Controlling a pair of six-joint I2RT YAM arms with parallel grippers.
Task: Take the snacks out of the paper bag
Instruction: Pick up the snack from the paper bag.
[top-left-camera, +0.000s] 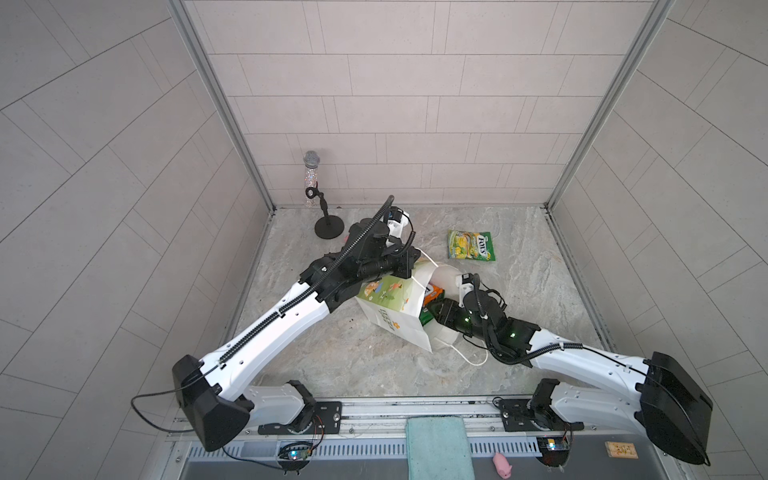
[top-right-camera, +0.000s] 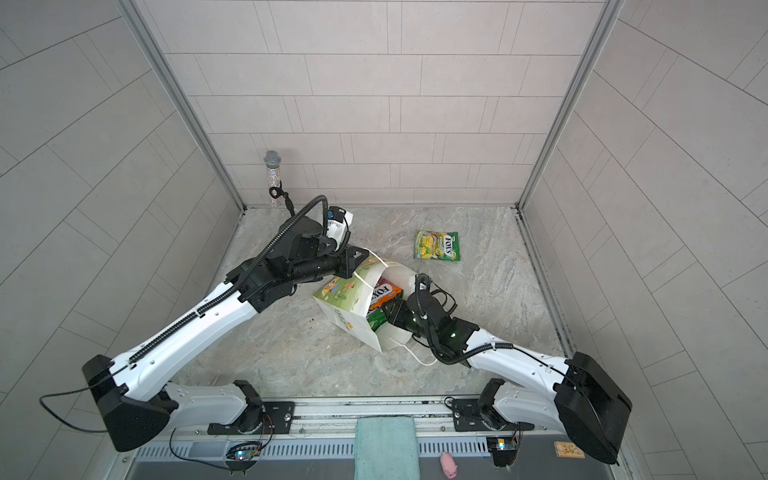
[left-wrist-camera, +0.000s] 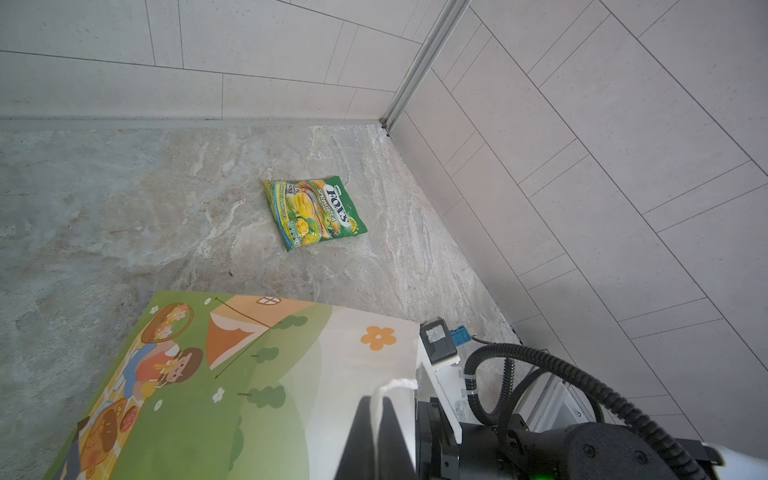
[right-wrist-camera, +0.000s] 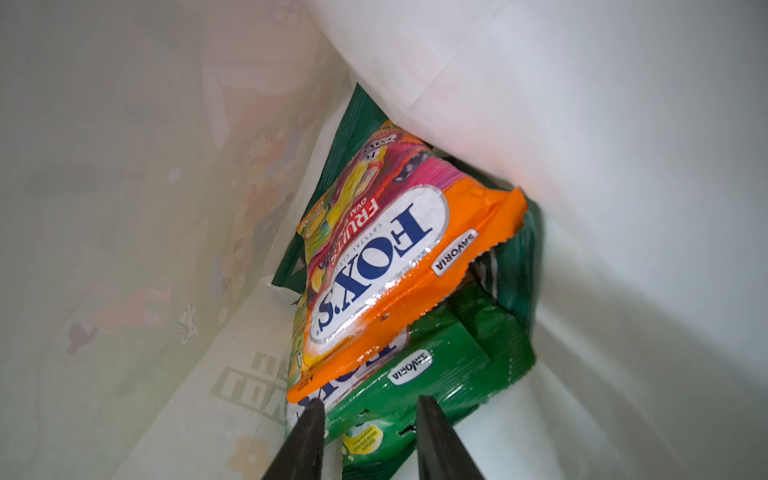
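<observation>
We read the left gripper as pressed together on the top edge of the paper bag (cord or paper rim, we cannot tell which). It props the mouth open toward 4 o'clock in both top views, so that the other arm can reach in. The right gripper is inside, its jaws spread to either side of a green FOX'S packet and not closed on it. Over that packet lies the orange FOX'S packet, glossy crinkled foil with a serrated seal, and a dark green crisp bag sits behind. The bag's walls are matte, creased paper. One yellow-green FOX'S packet already lies flat on the marbled table, at 1 o'clock from the bag.
</observation>
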